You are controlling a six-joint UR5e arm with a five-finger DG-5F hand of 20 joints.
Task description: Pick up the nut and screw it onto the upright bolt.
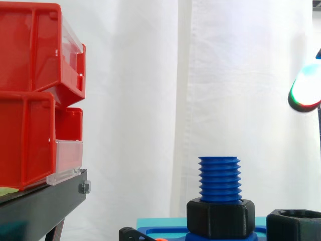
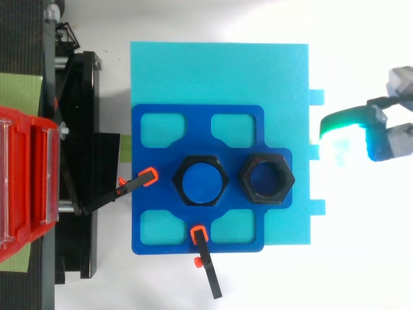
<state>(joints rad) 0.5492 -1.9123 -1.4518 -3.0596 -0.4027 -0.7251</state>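
— Where did things sit?
— A smooth cyan board (image 2: 219,71) carried the blue plate (image 2: 197,116). The threaded blue bolt (image 1: 219,178) stood upright, a black hexagonal collar nut (image 1: 220,218) around its base, and the loose nut (image 2: 266,177) just beside the bolt.
— And your hand?
— My hand (image 2: 386,135) hung well beyond that nut, touching nothing. Open or closed, I couldn't tell.

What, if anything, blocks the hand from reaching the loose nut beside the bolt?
Probably nothing: the hand is off the board edge nearest the loose nut, which lies uncovered, with the bolt beyond it.
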